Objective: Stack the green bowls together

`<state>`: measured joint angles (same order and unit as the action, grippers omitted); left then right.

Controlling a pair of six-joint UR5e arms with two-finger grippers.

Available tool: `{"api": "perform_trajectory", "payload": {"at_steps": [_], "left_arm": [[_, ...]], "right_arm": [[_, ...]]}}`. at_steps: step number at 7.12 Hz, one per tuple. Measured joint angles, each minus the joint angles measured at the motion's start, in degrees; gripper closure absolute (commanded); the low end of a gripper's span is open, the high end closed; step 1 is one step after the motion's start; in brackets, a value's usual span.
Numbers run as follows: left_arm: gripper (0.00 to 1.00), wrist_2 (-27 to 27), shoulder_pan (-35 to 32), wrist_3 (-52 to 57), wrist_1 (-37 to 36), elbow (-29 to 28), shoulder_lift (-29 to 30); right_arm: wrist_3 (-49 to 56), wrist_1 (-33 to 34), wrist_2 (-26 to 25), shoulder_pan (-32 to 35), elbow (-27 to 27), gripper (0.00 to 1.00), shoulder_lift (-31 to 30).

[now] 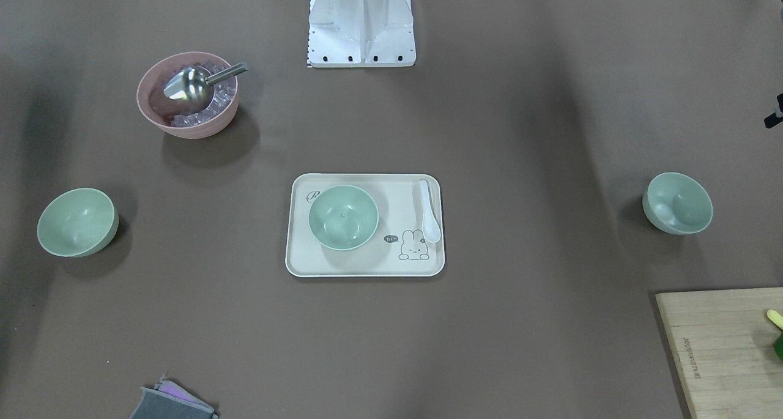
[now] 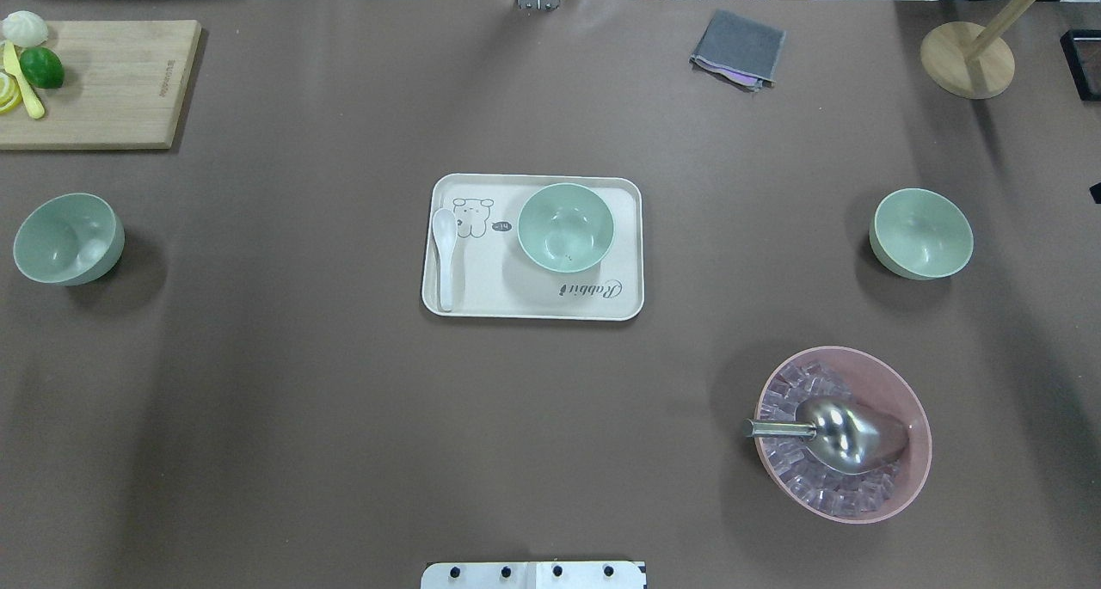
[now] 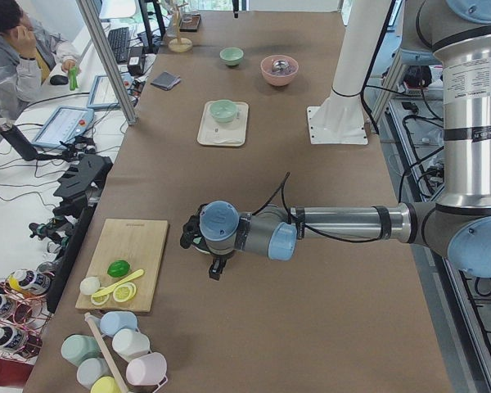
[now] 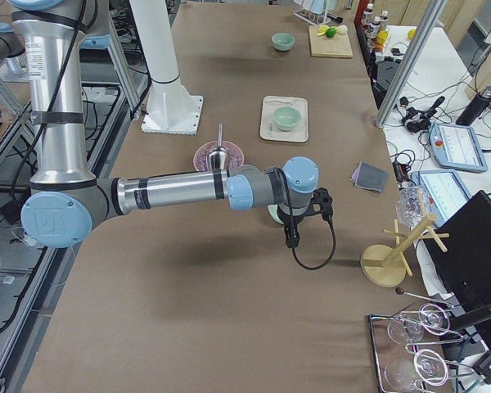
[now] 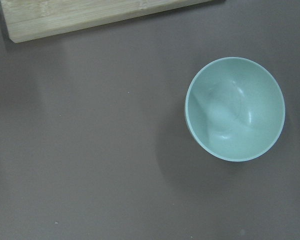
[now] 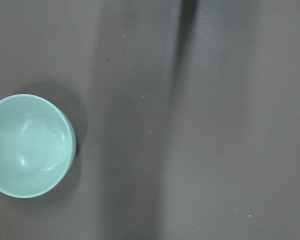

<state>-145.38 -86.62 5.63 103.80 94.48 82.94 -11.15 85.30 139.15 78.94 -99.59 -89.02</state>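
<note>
Clock bearings are read from the overhead view, with 12 o'clock away from the robot and the tray at the dial's centre.

Item 1, green bowls: three, all upright, well apart, none stacked yet.
- The centre bowl (image 2: 565,227) sits on the cream tray (image 2: 533,309), in its 3 o'clock half.
- The left bowl (image 2: 67,238) rests on the bare counter (image 2: 301,400) far out at 9 o'clock.
- The right bowl (image 2: 921,233) rests far out at 3 o'clock.

Item 2, arms: the left gripper (image 3: 215,266) hangs over the left bowl and the right gripper (image 4: 290,236) over the right bowl. Neither touches anything. Only the side views catch them, and both pairs of jaws stand fully open.

Item 3, hazards, as I judge them:
- The bowls' sides are smooth, so an off-centre pinch on a rim could tip or skid a bowl.
- The white spoon (image 2: 445,254) lies along the tray's 9 o'clock edge, and a low incoming left bowl could knock it.
- The pink bowl (image 2: 913,413) of ice cubes sits at 4 o'clock with the handle of its metal scoop (image 2: 847,434) pointing towards 9. A low sweep from the right might clip it.
- Both arms converging on the tray could foul each other.

Item 4, room:
- Wide bare counter separates each outer bowl from the tray.
- The cutting board (image 2: 103,82) at 10 o'clock lies near the left bowl.
- The grey cloth (image 2: 737,49) and wooden stand (image 2: 968,56), between 1 and 2 o'clock, sit well off both routes.
</note>
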Motion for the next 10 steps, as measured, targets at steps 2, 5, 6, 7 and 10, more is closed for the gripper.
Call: {"api": "perform_trajectory", "payload": {"at_steps": [2, 5, 6, 7, 10], "left_arm": [[0.01, -0.2, 0.0, -0.1, 0.0, 0.0, 0.1], [0.01, -0.3, 0.0, -0.2, 0.0, -0.2, 0.5], [0.01, -0.2, 0.0, -0.2, 0.0, -0.3, 0.6], [0.01, -0.2, 0.0, -0.2, 0.0, -0.3, 0.7], [0.01, -0.1, 0.0, -0.2, 0.0, -0.4, 1.1]], "right_arm": [[-7.9, -5.3, -2.2, -6.0, -0.4, 0.01, -0.2], [-16.0, -13.2, -3.8, -11.7, 8.2, 0.06, 2.8], [-19.6, -16.4, -3.9, -13.1, 11.3, 0.11, 4.2], [-21.7, -18.4, -4.0, -13.9, 13.3, 0.16, 4.9], [-24.5, -19.8, -4.1, -14.7, 17.0, 0.29, 6.6]]}}
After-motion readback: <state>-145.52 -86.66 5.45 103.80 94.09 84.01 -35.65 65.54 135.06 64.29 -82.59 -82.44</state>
